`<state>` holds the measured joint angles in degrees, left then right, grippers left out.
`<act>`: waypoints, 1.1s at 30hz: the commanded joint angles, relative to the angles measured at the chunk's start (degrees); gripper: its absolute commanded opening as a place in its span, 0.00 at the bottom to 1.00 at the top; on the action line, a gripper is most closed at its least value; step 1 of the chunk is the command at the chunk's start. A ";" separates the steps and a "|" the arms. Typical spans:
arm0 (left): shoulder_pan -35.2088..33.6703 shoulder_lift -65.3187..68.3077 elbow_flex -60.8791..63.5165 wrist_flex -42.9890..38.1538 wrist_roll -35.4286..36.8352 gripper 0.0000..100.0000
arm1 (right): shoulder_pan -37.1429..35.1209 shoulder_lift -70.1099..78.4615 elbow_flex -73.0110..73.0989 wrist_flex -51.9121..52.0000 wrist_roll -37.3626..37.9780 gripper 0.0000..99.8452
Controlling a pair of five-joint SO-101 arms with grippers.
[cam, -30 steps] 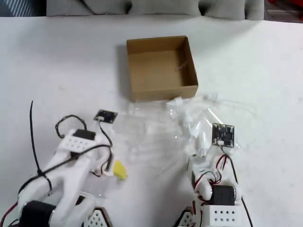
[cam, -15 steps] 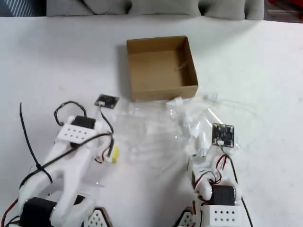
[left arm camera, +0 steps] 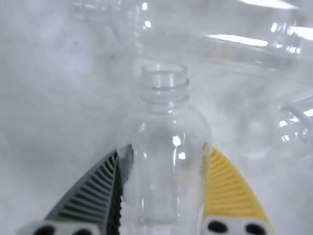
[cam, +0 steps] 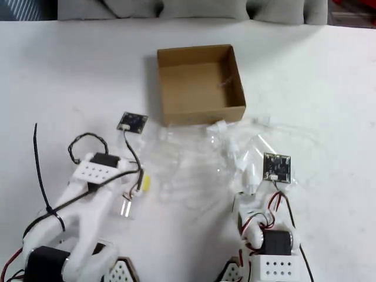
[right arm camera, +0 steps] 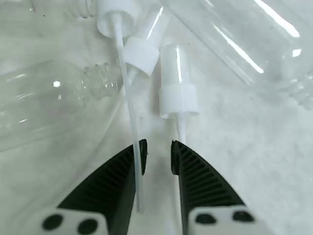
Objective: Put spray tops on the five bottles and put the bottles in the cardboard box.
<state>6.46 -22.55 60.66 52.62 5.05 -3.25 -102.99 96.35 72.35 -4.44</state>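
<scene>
The left tool is clamped on a clear bottle, at seven o'clock from the box. The right tool, at five o'clock, stands narrowly apart just in front of three spray tops on the tabletop.

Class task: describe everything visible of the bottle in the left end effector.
The bottle is clear, empty plastic, with a round body, sloped shoulder and threaded neck; its mouth is open and uncapped. The left end effector is shut on its body, gray and yellow fingers touching opposite sides.
</scene>
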 commanded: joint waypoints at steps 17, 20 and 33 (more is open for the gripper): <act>-3.21 0.31 -0.97 4.31 4.57 0.36 | 0.57 -0.13 0.53 0.31 -0.44 0.06; -4.88 0.31 -2.46 4.31 3.96 0.36 | 0.57 -0.13 0.53 0.31 -0.44 0.06; -1.98 0.75 -9.85 9.41 0.53 0.36 | 0.57 -0.13 0.53 0.31 -0.44 0.06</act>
<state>2.42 -21.93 54.07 61.05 6.29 -3.25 -102.99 96.35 72.35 -4.44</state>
